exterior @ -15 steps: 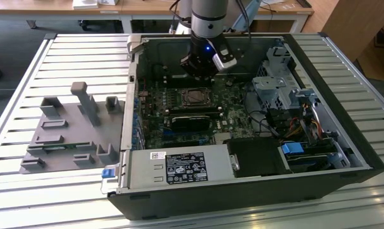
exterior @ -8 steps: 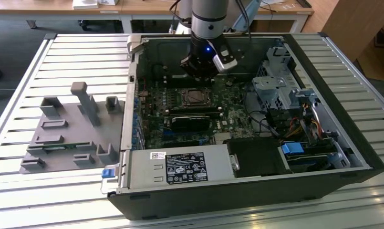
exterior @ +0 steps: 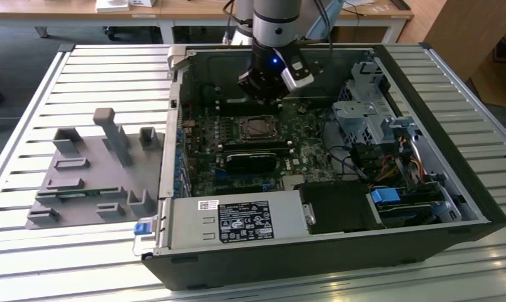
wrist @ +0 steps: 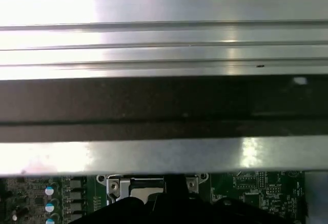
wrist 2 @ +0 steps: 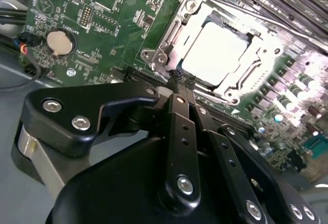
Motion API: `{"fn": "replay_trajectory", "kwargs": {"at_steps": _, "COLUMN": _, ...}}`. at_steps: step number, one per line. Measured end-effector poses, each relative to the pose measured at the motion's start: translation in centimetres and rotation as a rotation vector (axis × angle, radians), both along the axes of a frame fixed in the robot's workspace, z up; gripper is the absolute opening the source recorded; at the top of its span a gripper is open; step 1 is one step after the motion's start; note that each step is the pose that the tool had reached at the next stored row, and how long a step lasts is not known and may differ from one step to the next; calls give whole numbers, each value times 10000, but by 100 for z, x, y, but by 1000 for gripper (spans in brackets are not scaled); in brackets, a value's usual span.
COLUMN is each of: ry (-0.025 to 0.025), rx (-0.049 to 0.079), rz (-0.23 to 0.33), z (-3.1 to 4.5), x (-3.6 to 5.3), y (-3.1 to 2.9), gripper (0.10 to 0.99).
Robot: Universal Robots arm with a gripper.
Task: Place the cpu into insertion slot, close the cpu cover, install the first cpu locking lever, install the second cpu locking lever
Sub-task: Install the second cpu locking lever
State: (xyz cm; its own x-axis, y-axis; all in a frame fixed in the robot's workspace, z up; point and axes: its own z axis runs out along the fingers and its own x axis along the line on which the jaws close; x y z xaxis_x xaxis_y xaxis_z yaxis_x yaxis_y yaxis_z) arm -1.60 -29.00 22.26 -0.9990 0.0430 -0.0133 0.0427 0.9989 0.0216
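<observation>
In the exterior view an open computer case [exterior: 454, 189] lies on a slatted metal surface [exterior: 93, 69], and the arm reaches down into it from the top centre of the frame, its gripper [exterior: 264, 100] hanging just above the motherboard [exterior: 210, 163] and slightly behind the insertion slot [exterior: 257, 128], which sits near the middle of the frame. A grey fixture tray [exterior: 85, 182] with upright blocks rests on the surface at the exterior view's left, right beside the case. In the second wrist view the gripper [wrist 2: 180, 80] shows its black fingers [wrist 2: 177, 106] drawn together until their tips meet, with nothing held between them; the tips sit right at the near edge of the socket. The cpu [wrist 2: 215, 52] lies flat inside the insertion slot in the upper right of that frame, its pale metal top glaring in the light, and the cpu cover [wrist 2: 171, 34] frames it, lying down around the chip. A round coin battery [wrist 2: 60, 43] sits on the board at the upper left.
</observation>
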Motion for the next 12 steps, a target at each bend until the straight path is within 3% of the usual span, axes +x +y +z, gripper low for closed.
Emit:
{"fn": "replay_trajectory", "kwargs": {"at_steps": 4, "ry": 1, "rx": -2, "rz": 0, "z": 96, "x": 0, "y": 0, "gripper": 106}}
{"fn": "replay_trajectory", "kwargs": {"at_steps": 12, "ry": 1, "rx": -7, "rz": 0, "z": 102, "x": 0, "y": -39, "gripper": 106}}
